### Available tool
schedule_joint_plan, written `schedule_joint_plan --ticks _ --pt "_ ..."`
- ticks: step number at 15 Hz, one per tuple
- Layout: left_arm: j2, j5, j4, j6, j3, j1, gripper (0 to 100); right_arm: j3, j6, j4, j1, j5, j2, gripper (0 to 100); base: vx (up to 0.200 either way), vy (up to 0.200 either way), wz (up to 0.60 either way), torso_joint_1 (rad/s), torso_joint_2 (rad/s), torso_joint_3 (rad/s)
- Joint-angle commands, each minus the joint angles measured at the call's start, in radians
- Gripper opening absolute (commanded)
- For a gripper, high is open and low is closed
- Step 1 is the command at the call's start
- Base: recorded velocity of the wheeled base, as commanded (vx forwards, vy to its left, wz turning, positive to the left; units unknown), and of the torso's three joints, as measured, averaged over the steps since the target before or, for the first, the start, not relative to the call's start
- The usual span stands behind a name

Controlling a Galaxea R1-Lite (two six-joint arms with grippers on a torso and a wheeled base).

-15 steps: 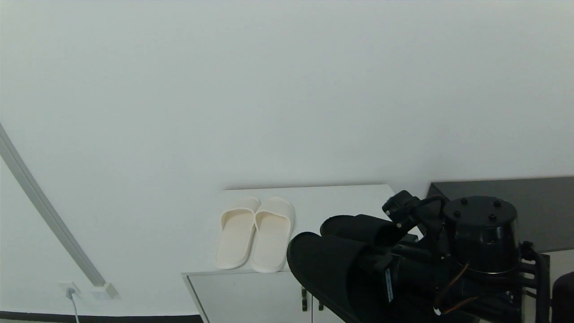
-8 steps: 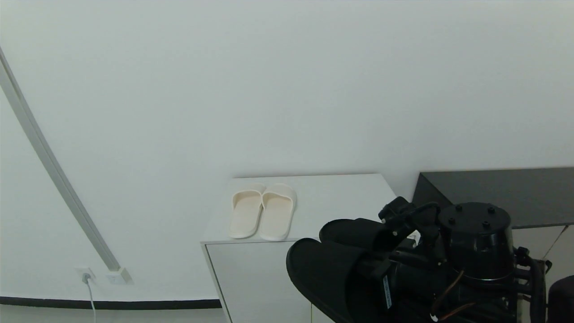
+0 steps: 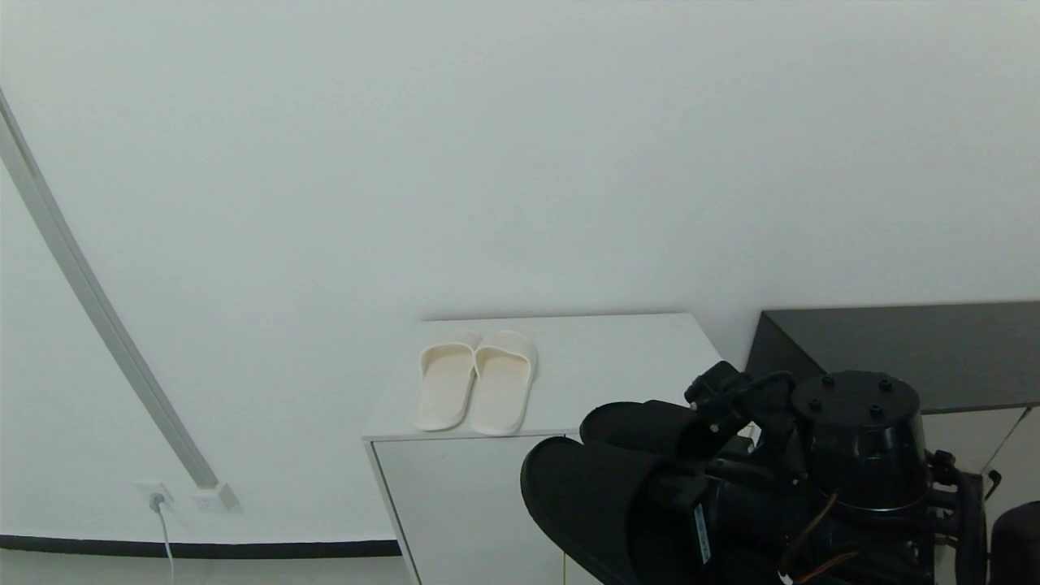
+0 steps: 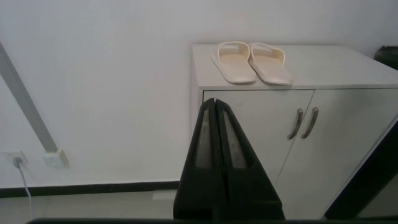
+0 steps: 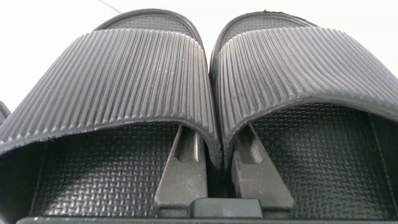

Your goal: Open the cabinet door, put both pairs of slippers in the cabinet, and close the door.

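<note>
Head view: the pair of black ribbed rubber slippers (image 3: 601, 479) sits on the right gripper (image 3: 662, 455), short of the white two-door cabinet (image 3: 471, 504), whose top carries the pair of cream rubber slippers (image 3: 475, 382).

Left wrist view: the left gripper (image 4: 216, 107) has its fingers (image 4: 205, 143) pressed together, apparently empty. Beyond their tips the cabinet doors (image 4: 292, 124) stand closed, with the cream slippers above.

Right wrist view: the right fingers (image 5: 183, 168) pinch both black slippers' inner walls together.

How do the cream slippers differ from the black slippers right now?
The cream slippers lie flat on the cabinet top; the black slippers are held aloft in the right gripper. The cream slippers' straps look smooth; the black slippers' are ribbed. Each pair sits side by side.
</note>
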Motion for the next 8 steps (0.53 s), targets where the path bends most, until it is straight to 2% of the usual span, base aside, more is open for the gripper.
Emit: schedule_joint_plan --ticks 1,6,7,8 --pt "0.001 0.002 0.0 0.0 0.0 0.001 0 0.006 0.0 0.0 0.0 0.001 0.003 0 0.0 0.0 0.0 0.0 0.0 0.0" --pt "0.001 -0.002 0.002 -0.001 -0.002 0.001 0 0.032 0.0 -0.037 0.0 -0.002 0.0 0 0.0 0.0 0.0 0.0 0.0 0.0" --pt "0.001 -0.002 0.002 -0.001 -0.002 0.001 100 0.033 0.0 -0.043 0.0 -0.002 0.002 0 0.0 0.0 0.0 0.0 0.0 0.0" --pt "0.001 0.0 0.002 -0.001 -0.002 0.001 100 0.035 -0.002 -0.043 0.0 -0.003 0.0 0 0.0 0.0 0.0 0.0 0.0 0.0"
